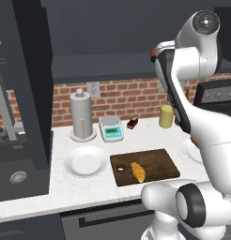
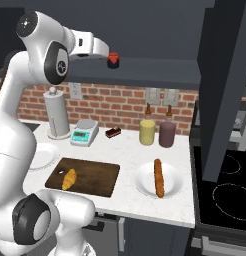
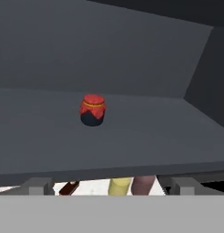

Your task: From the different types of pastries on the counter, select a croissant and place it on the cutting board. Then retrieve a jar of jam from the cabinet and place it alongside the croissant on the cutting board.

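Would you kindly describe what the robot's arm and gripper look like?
The arm is glossy white with rounded, bulky links and dark grey disc-shaped joint caps. A black panel runs along one link. The gripper is a boxy white-and-grey hand with small dark finger tips.

— Where do we look from?
— From behind the arm on both sides, down over the counter (image 1: 89, 187); both views share the cutting board (image 2: 90, 177).
— And our hand view?
— Close, level, facing the cabinet (image 3: 109, 136) shelf.

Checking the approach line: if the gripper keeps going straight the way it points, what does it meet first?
Probably the jar of jam on the cabinet shelf, roughly ahead of the open gripper; depth is unclear.
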